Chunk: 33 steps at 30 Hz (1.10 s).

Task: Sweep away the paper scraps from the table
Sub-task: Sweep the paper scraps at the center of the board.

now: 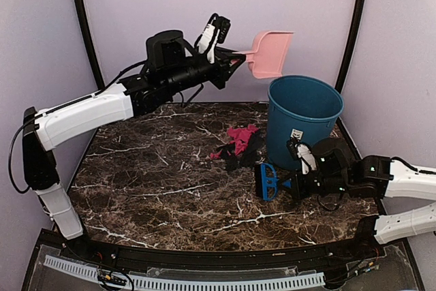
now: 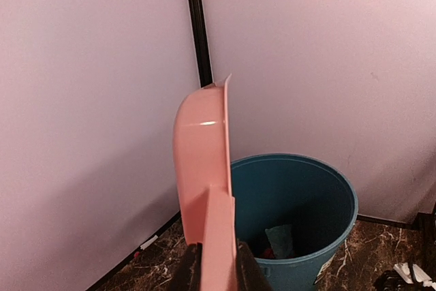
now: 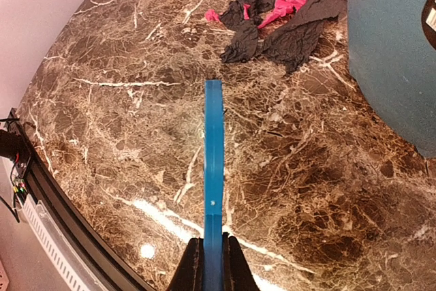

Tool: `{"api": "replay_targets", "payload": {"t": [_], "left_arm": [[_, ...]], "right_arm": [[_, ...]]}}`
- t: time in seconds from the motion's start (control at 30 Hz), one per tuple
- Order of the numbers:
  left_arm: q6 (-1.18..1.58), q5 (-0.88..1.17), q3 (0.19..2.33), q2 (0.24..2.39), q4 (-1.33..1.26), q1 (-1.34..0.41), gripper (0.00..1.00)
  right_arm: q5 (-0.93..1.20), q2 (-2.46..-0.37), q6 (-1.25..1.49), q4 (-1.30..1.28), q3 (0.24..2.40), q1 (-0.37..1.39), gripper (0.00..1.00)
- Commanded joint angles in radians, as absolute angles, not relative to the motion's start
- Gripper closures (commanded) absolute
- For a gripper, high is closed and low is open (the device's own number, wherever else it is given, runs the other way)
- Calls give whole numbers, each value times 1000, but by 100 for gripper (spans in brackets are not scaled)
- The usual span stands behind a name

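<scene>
Dustpan (image 1: 272, 52) being gripped aloft by left hand (image 2: 211, 274), brush (image 3: 213, 148) being gripped by right hand (image 3: 212, 264), paper scraps (image 1: 238, 144) being borne on worktop (image 1: 157, 182).

High view from near side, left wrist faces bin (image 2: 306, 189), right wrist close over table (image 3: 122, 134), bin shared.

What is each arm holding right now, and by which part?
The left gripper holds the pink dustpan by its handle; the right gripper holds the blue hand brush by its handle.
</scene>
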State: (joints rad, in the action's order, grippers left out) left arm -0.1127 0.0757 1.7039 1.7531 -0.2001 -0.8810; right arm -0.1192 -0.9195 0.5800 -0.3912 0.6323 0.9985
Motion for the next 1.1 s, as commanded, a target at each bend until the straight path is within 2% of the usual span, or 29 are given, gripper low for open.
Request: {"api": "replay_targets", "payload": {"t": [0.0, 0.33, 0.6, 0.83, 1.07], "left_arm": [[-57, -4, 1569, 1589, -327, -881, 100], [62, -170, 1216, 1324, -358, -882, 100], [215, -358, 973, 1105, -247, -881, 100], [331, -569, 826, 931, -95, -880, 100], [389, -638, 708, 848, -10, -879, 100]], "right_arm": [[-92, -904, 555, -327, 632, 992, 100], [-74, -940, 523, -281, 645, 992, 100], [-82, -999, 490, -253, 690, 992, 100], [-103, -1058, 468, -231, 739, 993, 100], [-70, -1124, 450, -190, 770, 994, 100]]}}
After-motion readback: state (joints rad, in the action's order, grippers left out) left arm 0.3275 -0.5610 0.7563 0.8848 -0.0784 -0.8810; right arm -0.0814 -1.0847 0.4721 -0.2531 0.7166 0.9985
